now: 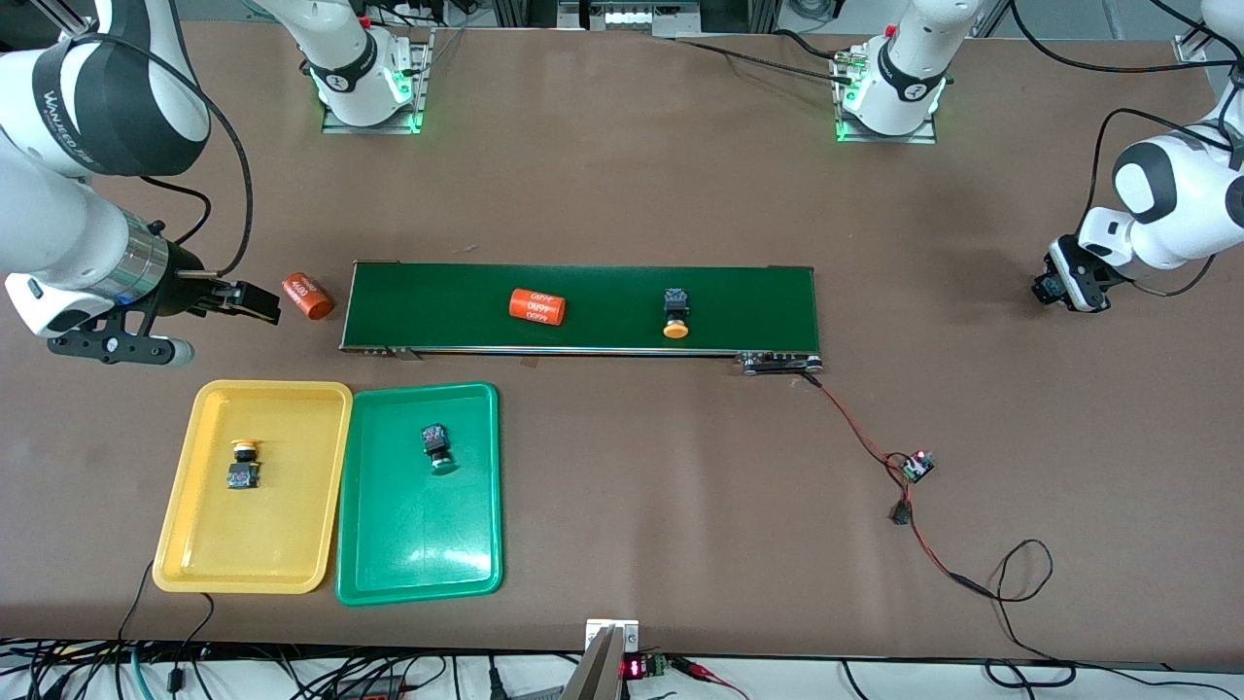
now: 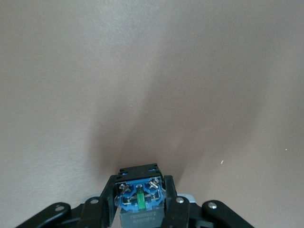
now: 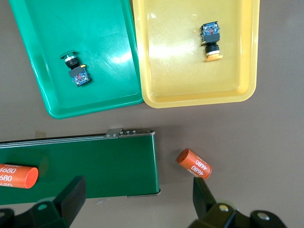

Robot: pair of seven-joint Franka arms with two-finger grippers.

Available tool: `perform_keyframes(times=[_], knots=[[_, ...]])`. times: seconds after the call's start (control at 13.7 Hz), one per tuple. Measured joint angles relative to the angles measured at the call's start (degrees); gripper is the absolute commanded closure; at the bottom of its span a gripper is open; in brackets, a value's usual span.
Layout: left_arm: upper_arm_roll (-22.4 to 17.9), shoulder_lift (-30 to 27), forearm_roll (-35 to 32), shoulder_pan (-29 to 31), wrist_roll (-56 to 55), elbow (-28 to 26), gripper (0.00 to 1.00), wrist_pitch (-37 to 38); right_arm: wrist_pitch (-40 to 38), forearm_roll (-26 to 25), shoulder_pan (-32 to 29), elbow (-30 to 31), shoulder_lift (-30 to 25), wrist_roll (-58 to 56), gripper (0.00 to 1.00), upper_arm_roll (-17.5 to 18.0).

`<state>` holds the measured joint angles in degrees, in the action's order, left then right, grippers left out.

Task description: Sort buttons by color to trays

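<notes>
My left gripper (image 1: pixel 1057 284) hangs over bare table at the left arm's end, shut on a button (image 2: pixel 139 197). That button's black-blue body with a green strip shows between the fingers (image 2: pixel 169 190); its cap is hidden. A yellow-capped button (image 1: pixel 675 313) lies on the conveyor belt (image 1: pixel 758 301). Another yellow button (image 1: pixel 243 465) lies in the yellow tray (image 1: pixel 262 544), and a green button (image 1: pixel 436 445) lies in the green tray (image 1: pixel 418 544). My right gripper (image 1: pixel 255 301) stands open over the table at the belt's end toward the right arm (image 3: pixel 137 190), with nothing between its fingers.
One orange cylinder (image 1: pixel 307 296) lies on the table just off the belt's end, close to the right gripper. A second orange cylinder (image 1: pixel 537 306) lies on the belt. Red-black wires run from the belt to a small circuit board (image 1: pixel 916 466).
</notes>
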<state>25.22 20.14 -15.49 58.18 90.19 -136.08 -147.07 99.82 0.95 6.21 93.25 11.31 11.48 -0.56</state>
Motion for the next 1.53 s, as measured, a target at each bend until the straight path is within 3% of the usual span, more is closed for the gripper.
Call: perform_keyframes(times=[0.22,0.44,0.8,1.09,1.53], knots=[[1.0,-3.0,0.3,-4.4,-1.7,0.2,1.00,1.3,0.0,0.0,0.0,0.0,0.0,0.0,0.00,0.1],[1.4,-6.0,6.4,-13.4,-4.9,0.4,1.00,2.5,0.0,0.0,0.0,0.0,0.0,0.0,0.00,0.2],[1.4,-7.7,8.0,-22.9,-16.9,3.7,1.00,4.8,0.0,2.3,0.0,0.0,0.2,0.0,0.00,0.3],[2.2,-9.5,9.8,-30.8,-33.8,8.2,1.00,11.7,0.0,4.5,0.0,0.1,0.4,0.0,0.00,0.3],[4.9,-9.9,10.0,-41.5,-60.8,9.0,1.00,12.3,1.6,4.6,0.1,0.4,0.9,0.0,0.00,0.4]])
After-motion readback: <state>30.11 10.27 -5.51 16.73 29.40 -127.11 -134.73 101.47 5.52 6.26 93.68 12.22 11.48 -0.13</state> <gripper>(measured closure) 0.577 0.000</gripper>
